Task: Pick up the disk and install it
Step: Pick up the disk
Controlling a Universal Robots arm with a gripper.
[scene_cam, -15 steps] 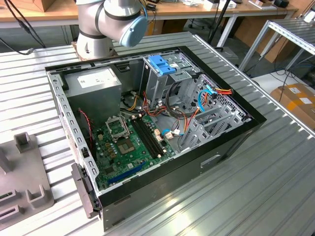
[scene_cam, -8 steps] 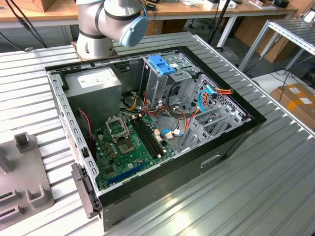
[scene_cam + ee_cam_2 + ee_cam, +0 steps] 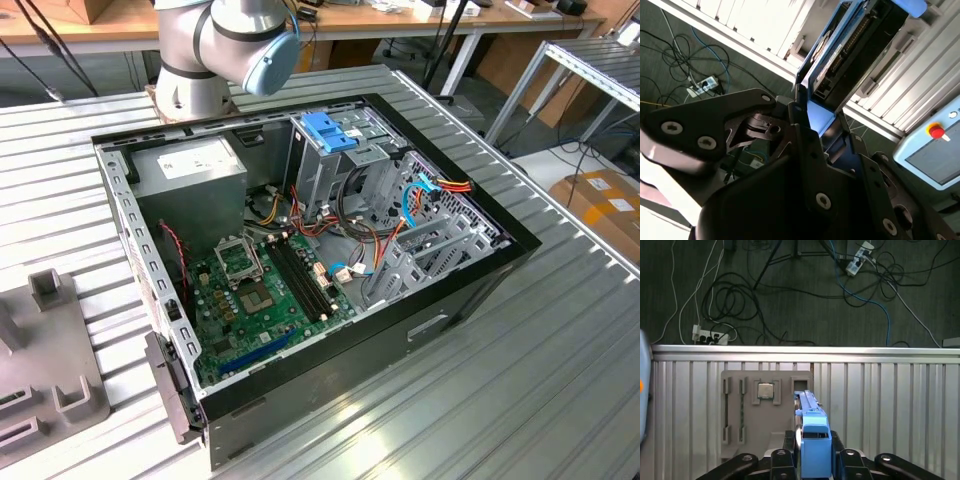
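Pincer (image 3: 813, 460): closed on the disk, gripping both sides of its blue end tab; both wrist views show this.
Disk (image 3: 808, 402): held in the pincer and pointing away from it. In the second wrist view, its dark body (image 3: 850, 55) sits between the blue rails.
Below the disk: a grey fixture plate (image 3: 747, 425) lies near the counter (image 3: 880, 410) edge that borders the cabled floor. The disk appears lifted off this plate.
Computer case (image 3: 400, 340): lies open in the middle of the counter, with its metal drive cage (image 3: 440, 245) at the end away from the arm's base.
Step in hand: by the look of it, the pick-up is done and the disk has not yet reached the case.
Next move calls for: probably squaring the blue rails to a free bay in the case and entering straight, clear of the loose wires (image 3: 385, 240).
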